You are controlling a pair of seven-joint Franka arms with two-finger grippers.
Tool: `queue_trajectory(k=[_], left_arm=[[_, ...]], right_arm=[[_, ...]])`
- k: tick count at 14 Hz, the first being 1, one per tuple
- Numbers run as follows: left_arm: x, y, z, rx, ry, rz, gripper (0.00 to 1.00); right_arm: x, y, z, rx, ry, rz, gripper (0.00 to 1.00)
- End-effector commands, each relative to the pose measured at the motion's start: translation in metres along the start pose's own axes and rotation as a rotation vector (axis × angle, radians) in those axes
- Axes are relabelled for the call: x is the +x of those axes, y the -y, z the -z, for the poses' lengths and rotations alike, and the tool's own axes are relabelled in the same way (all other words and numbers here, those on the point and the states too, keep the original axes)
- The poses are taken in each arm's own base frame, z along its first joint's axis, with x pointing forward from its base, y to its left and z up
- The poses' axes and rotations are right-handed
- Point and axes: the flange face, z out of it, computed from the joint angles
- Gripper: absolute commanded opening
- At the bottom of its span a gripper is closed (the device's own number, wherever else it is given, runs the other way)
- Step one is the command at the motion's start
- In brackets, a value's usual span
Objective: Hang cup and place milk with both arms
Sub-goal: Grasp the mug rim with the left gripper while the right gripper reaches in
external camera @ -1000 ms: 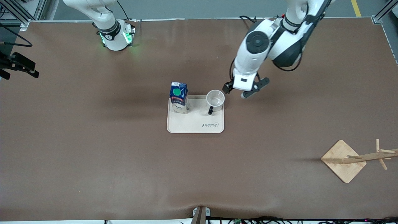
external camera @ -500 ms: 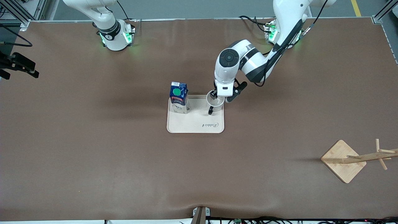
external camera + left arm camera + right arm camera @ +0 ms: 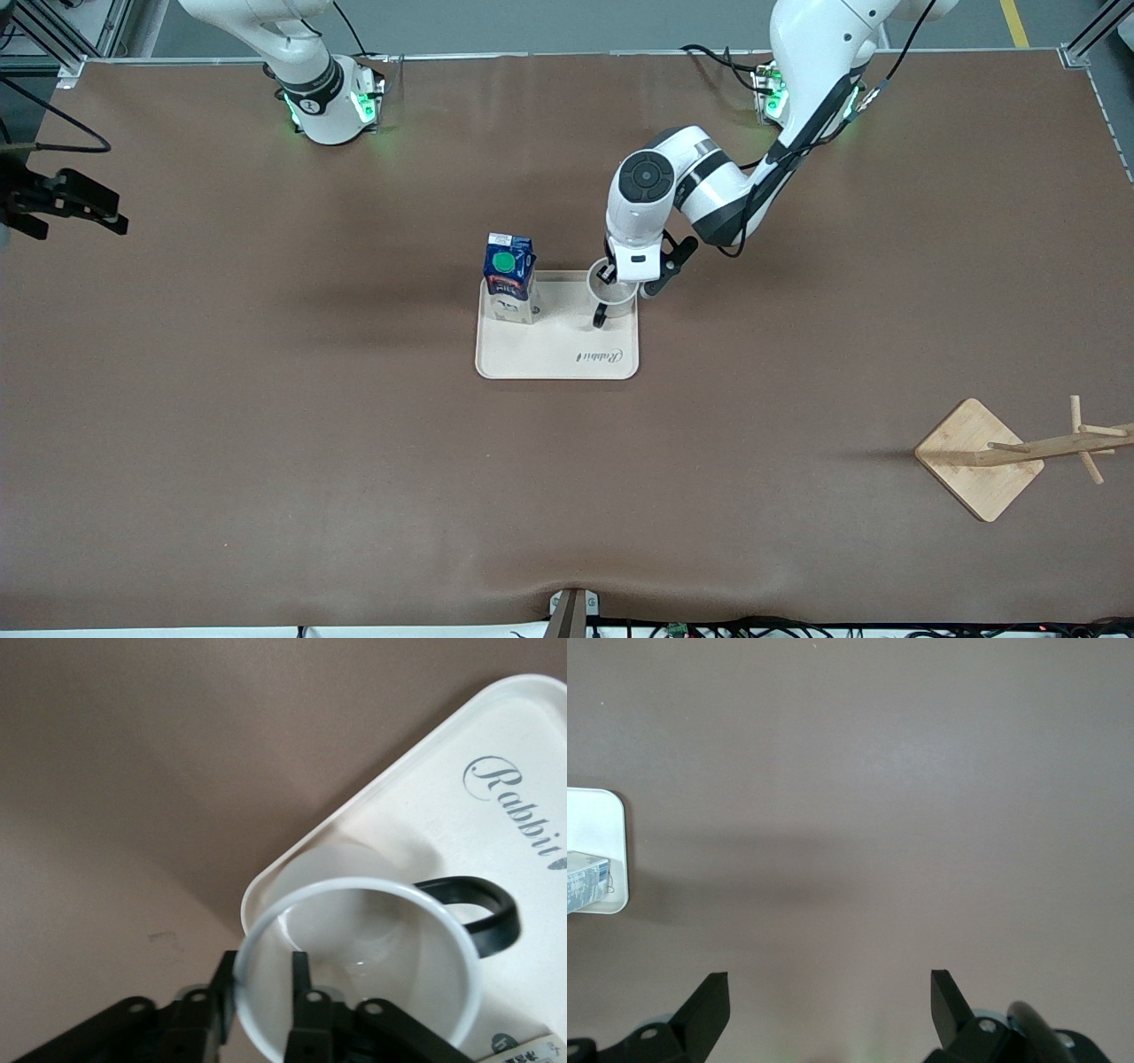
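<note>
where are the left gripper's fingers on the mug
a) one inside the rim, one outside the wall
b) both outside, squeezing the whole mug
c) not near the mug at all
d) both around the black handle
a: in the left wrist view the left gripper straddles the white mug's wall, with one finger inside the rim and one outside, away from the black handle.
</note>
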Motion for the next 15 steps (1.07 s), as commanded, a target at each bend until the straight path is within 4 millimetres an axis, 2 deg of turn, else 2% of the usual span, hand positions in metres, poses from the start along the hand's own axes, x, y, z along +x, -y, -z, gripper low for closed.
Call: queue_trajectory(k=[1,4,6,10,12,15], left_arm=[[0.001,-0.008,0.005,-0.012,-0.013,0.015,0.10],[0.011,-0.019,0.018,-0.041,-0.015,0.031,0.04],[0.023,-0.029,0.036,-0.060,-0.019,0.048,0.00],[0.061,-0.049,0.095,-0.073,-0.057,0.119,0.00],[0.095,-0.044,0.133,-0.112,-0.085,0.204,0.00],[0.162,-0.025,0.183,-0.185,-0.111,0.391,0.00]], right_arm=[[0.025,0.013,-0.028,-0.026,0.048,0.035,1.00],[0.034,0.017,-0.042,-0.010,0.072,0.038,1.00],[0.037,0.034,-0.046,-0.009,0.077,0.054,1.00],[0.040,0.072,-0.048,0.066,0.078,0.048,1.00],[0.042,0.099,-0.055,0.076,0.094,0.027,1.00],[0.050,0.159,-0.074,0.083,0.106,-0.057,1.00]])
